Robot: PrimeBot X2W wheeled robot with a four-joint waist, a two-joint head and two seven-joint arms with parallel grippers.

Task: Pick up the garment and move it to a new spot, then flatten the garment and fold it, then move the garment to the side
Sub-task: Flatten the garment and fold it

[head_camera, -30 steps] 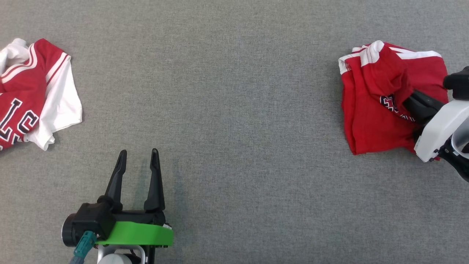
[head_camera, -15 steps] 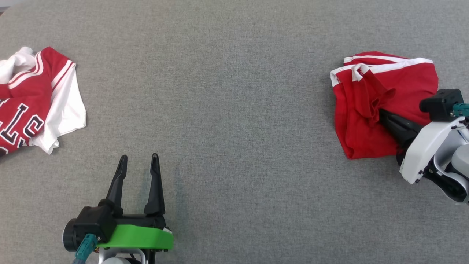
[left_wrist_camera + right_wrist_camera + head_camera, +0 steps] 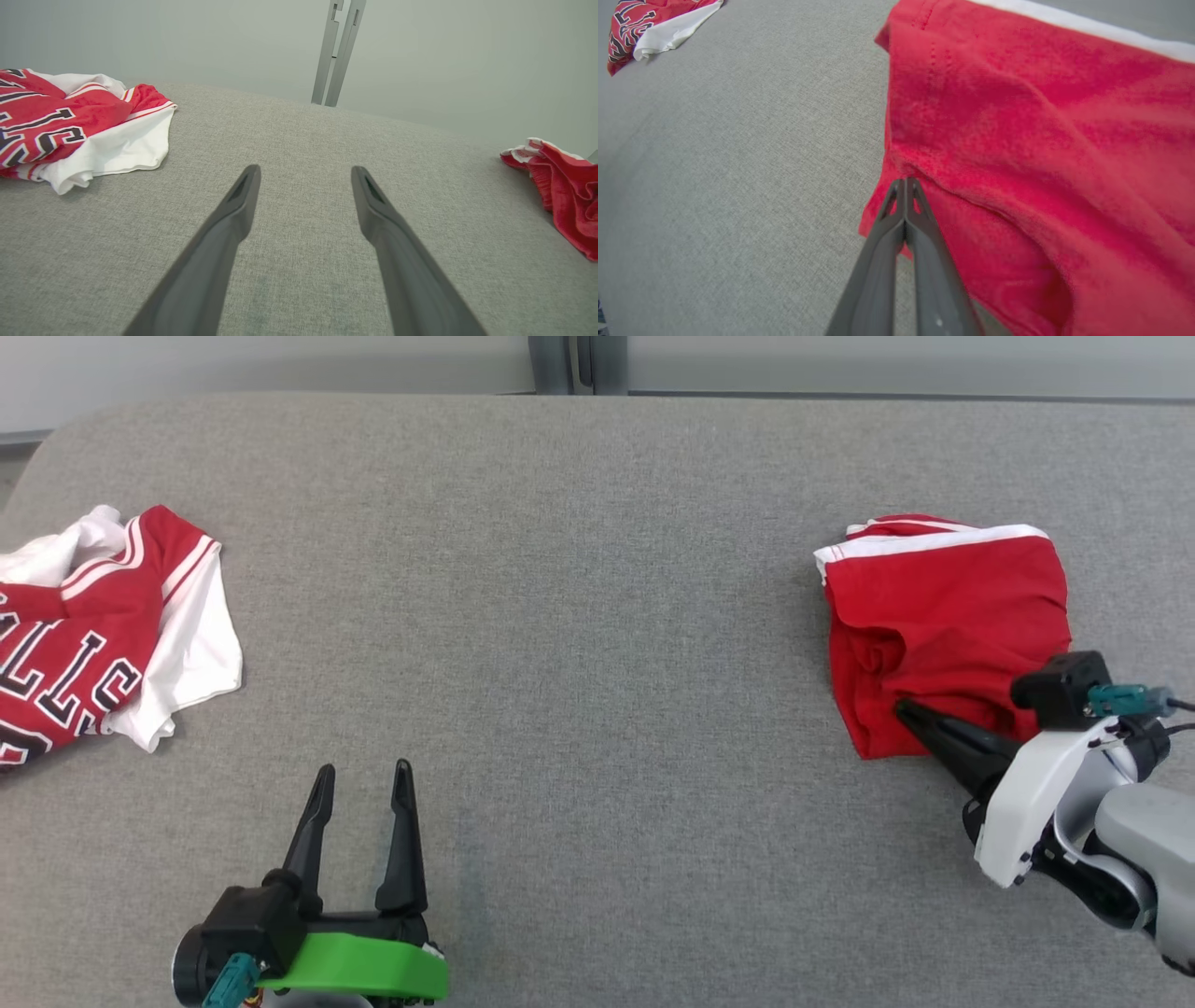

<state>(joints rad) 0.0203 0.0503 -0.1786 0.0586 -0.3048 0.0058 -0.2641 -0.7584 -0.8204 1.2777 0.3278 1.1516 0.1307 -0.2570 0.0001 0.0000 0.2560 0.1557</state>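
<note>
The right jaws are pressed together on a fold at the near left edge of the red cloth garment with a white stripe (image 3: 943, 616). The rest of the garment is spread on the grey cloth-covered counter (image 3: 597, 616), ahead of those jaws and to their right. The left jaws are held wide apart just over bare counter, with nothing between their two dark fingers (image 3: 403, 840). A crumpled red and white jersey with black letters (image 3: 93, 635) is seen ahead of the left jaws, well off to their left. The two sets of jaws are seen well apart.
</note>
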